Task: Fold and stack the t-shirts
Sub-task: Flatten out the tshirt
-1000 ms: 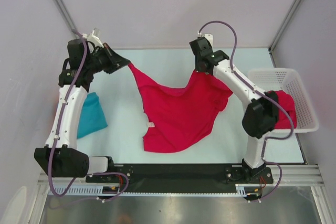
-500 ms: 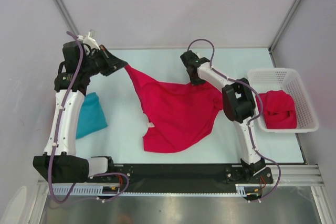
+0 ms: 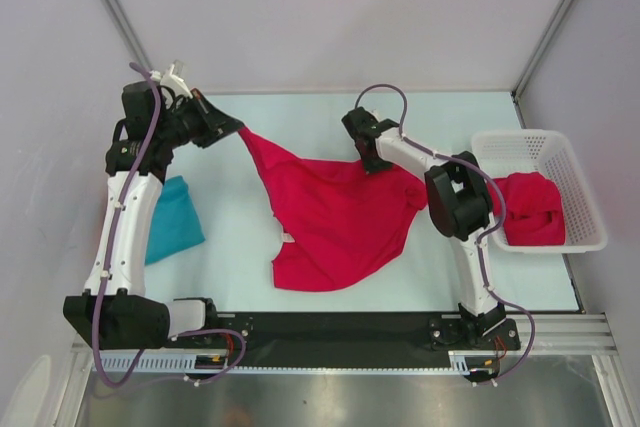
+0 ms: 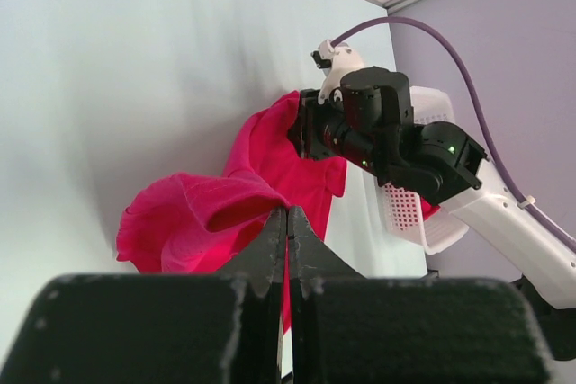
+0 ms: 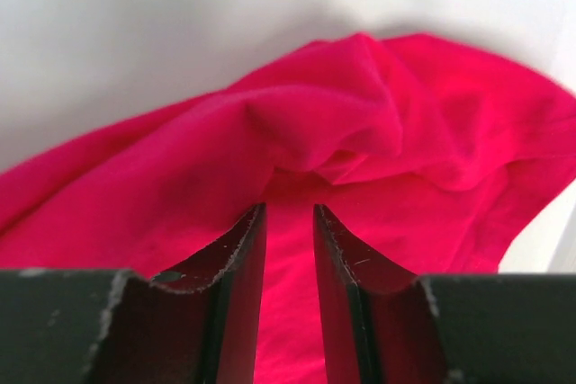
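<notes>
Left tool (image 4: 286, 211) pinches crimson t-shirt (image 3: 335, 212) tight; right tool (image 5: 289, 209), narrowly parted over it, grip unclear.

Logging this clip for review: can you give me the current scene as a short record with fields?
left end effector: shut on a raised corner of the spread crimson t-shirt
right end effector: partly open over that shirt's far edge
teal t-shirt: lying at the left, untouched
second crimson t-shirt: in the white basket
stack: not yet started
</notes>
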`<state>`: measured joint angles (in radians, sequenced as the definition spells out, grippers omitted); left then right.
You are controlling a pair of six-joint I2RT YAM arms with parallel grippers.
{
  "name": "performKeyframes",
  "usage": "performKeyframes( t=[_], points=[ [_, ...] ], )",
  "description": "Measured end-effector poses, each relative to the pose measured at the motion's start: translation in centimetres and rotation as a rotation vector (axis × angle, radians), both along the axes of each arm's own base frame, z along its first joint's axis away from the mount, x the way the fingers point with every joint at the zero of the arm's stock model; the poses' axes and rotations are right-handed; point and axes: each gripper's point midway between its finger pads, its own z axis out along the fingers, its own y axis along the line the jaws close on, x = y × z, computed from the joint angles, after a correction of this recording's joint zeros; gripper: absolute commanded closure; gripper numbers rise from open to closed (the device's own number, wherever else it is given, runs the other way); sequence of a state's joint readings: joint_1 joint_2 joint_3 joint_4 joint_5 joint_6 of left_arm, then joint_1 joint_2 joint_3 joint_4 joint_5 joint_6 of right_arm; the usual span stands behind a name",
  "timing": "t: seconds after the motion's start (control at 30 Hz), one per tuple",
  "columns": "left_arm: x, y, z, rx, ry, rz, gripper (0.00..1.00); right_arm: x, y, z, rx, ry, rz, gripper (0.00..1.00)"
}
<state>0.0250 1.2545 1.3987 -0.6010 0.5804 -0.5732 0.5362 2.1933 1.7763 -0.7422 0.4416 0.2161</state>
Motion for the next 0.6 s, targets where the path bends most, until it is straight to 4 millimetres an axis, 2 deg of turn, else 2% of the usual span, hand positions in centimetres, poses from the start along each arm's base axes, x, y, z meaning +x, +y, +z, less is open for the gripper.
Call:
performKeyframes(
  t=[0.2,0.47,0.6],
  points=[
    [-0.1,0.2,-0.1,0.005,-0.002,0.001,1.00,-0.8,-0.4,-1.3,-0.014,0.029,0.000,0.68],
    [0.0,0.3,-0.1,0.005,-0.003,0.007,1.00,0.1,-0.5,-1.8,-0.011,0.022,-0.010,0.67],
    [0.0,0.4,-0.1,0.005,-0.002,0.007,1.00,1.0,-0.5,-1.2,0.000,0.002,-0.018,0.67]
  ],
)
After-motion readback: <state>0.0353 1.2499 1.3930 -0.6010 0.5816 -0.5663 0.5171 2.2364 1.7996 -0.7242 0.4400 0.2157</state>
